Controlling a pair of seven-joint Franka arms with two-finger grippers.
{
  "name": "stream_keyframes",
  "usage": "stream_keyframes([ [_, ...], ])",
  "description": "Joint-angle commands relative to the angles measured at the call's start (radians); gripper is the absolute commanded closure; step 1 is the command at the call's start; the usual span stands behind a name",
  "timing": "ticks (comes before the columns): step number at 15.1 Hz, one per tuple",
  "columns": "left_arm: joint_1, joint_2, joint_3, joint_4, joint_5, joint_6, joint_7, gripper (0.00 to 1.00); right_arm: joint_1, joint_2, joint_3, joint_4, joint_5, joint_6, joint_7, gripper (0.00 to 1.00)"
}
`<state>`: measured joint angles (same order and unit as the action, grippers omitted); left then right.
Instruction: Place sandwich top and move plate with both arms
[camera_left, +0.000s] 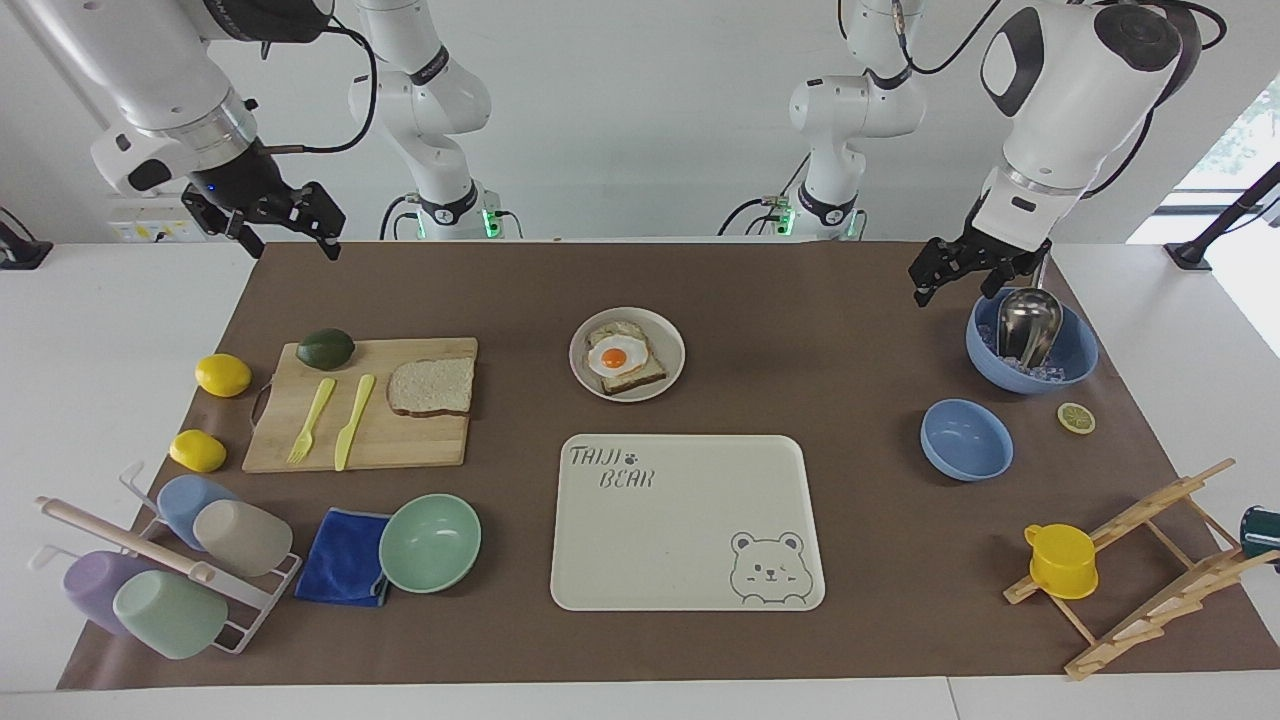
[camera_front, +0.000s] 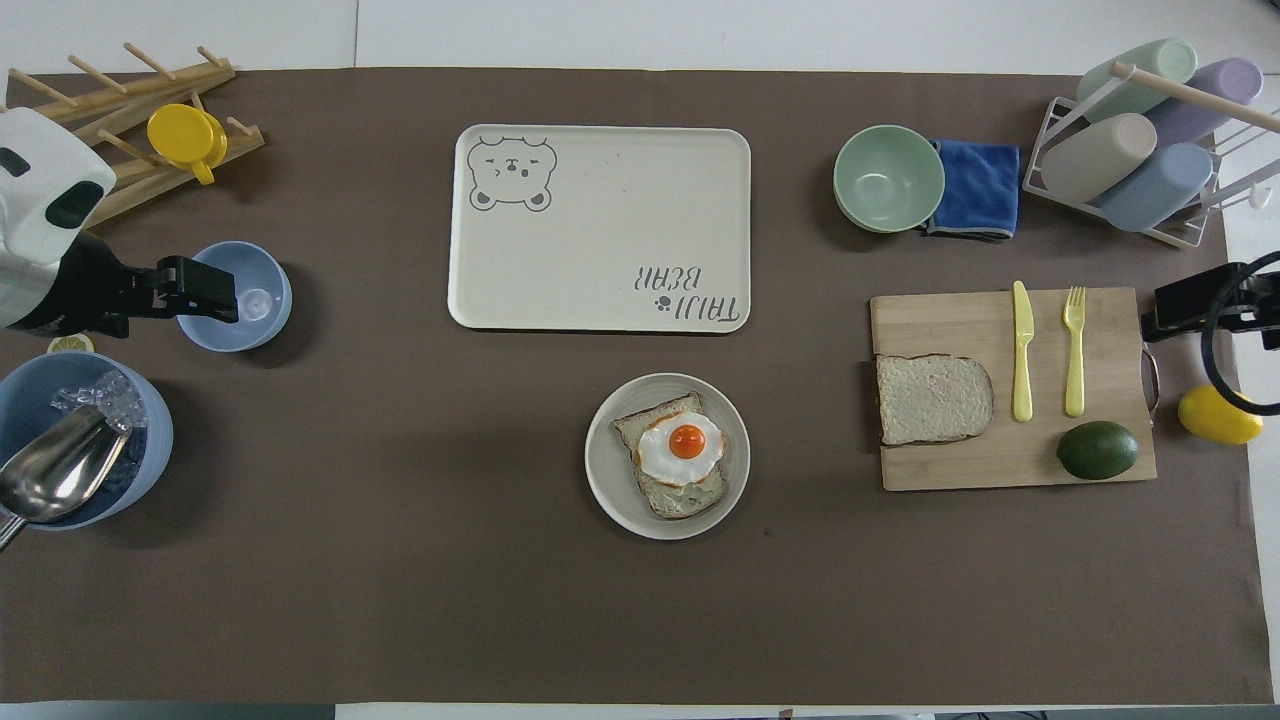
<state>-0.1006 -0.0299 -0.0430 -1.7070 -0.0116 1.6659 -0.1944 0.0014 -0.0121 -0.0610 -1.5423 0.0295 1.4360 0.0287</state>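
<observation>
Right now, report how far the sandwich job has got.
Done: the plate already carries a bread slice with a fried egg. In hand: nothing; the left gripper hangs open near the small blue bowl, the right gripper open at the cutting board's end. Left: the sandwich top lies on the cutting board, untouched, and the plate is unmoved.

We find the plate mid-table, nearer the robots than the tray, bearing toast with a fried egg on it. The sandwich top lies on the cutting board toward the right arm's end, beside knife and fork.
</observation>
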Motion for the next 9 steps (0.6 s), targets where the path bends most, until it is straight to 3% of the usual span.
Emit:
stream_keyframes([
  [1, 0.007, -0.013, -0.003, -0.005, -0.007, 0.002, 0.006, 0.00, -0.003, 0.009, 0.006, 0.022, -0.026, -0.022, -0.021, 0.00],
  [7, 0.007, -0.013, -0.003, -0.005, -0.005, 0.002, 0.006, 0.00, -0.003, 0.009, 0.018, 0.005, -0.051, -0.002, -0.007, 0.00],
  [9, 0.007, -0.013, -0.003, -0.005, -0.007, 0.002, 0.006, 0.00, -0.004, 0.015, 0.125, -0.010, -0.184, 0.000, 0.032, 0.00],
])
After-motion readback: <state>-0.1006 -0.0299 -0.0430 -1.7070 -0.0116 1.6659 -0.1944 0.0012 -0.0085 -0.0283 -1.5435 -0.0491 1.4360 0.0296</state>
